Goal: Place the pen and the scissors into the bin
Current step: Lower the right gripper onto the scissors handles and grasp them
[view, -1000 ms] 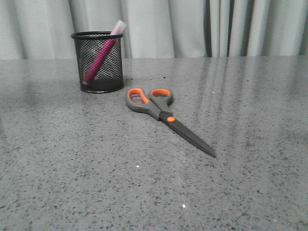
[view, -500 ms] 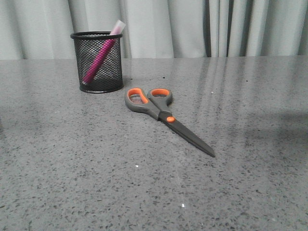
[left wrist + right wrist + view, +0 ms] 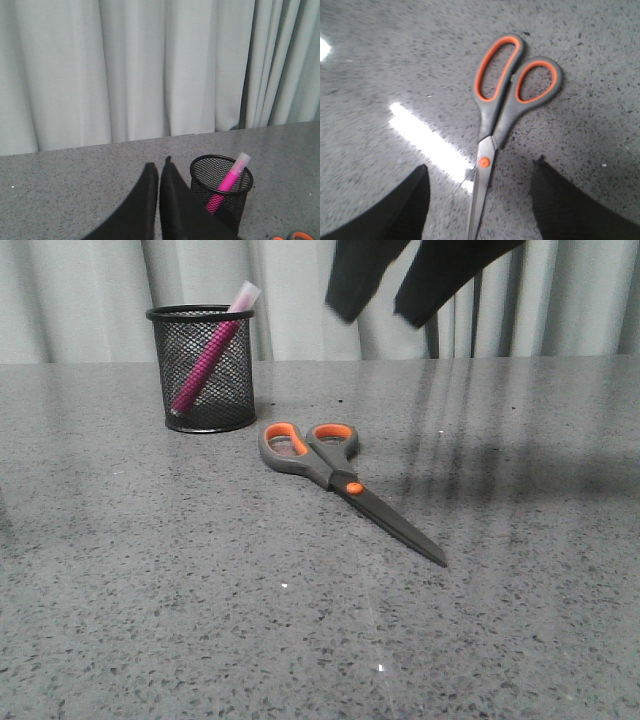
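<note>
Your pen [image 3: 210, 358] is in the bin [image 3: 201, 368], leaning with its whitish cap poking above the rim; that half of the job looks done. The scissors [image 3: 345, 485] lie flat on the table [image 3: 150, 590], just beside the bin, handles toward it and blades pointing toward you and to the right.

Your right gripper [image 3: 375, 308] hangs high above the scissors with its 2 fingers spread wide, holding nothing; in the right wrist view the pivot sits between them. Your left gripper [image 3: 159, 172] is clenched on nothing, well away from the bin.

Watch 3 things, in my judgement; the scissors lie flat on a hard top, so the fingers may scrape the table or skate off the thin blades rather than catch them; a pinch at the pivot could let the heavier handle end swing down; and the scissors are longer than the pen, so a tilted drop may strike the rim or the pen and tip the light bin over.
</note>
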Available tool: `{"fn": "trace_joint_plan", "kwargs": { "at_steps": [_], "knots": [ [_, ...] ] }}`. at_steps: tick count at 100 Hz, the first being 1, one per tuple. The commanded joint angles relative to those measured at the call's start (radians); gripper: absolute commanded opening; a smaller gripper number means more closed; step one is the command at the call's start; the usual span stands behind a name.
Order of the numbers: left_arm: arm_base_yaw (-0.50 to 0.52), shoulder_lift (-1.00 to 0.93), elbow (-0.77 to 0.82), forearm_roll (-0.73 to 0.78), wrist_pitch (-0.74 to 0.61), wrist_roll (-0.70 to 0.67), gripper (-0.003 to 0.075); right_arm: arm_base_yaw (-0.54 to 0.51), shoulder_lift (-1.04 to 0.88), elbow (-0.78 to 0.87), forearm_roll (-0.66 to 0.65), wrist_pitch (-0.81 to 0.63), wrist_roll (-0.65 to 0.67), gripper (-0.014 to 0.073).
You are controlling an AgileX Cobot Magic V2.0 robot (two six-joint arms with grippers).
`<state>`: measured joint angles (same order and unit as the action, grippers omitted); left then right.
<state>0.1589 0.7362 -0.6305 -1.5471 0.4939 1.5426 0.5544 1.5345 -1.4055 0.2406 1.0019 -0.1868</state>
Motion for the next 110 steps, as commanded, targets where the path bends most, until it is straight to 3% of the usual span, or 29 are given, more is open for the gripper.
{"fn": "trace_joint_plan", "kwargs": {
  "at_steps": [1, 55, 74, 110],
  "knots": [
    [0.001, -0.005, -0.028, -0.047, -0.007, -0.001, -0.002, 0.019, 0.027, -0.063, -0.08, -0.018, 0.111, 0.04],
    [0.001, -0.005, -0.028, -0.047, -0.01, -0.001, -0.0019, 0.058, 0.177, -0.071, -0.082, -0.029, 0.12, 0.04],
    [0.001, -0.005, -0.028, -0.047, -0.01, -0.001, -0.0019, 0.09, 0.2, -0.071, -0.189, -0.045, 0.175, 0.04],
    [0.001, -0.005, -0.028, -0.049, -0.01, -0.001, -0.0019, 0.093, 0.242, -0.071, -0.201, -0.073, 0.187, 0.04]
  ]
}}
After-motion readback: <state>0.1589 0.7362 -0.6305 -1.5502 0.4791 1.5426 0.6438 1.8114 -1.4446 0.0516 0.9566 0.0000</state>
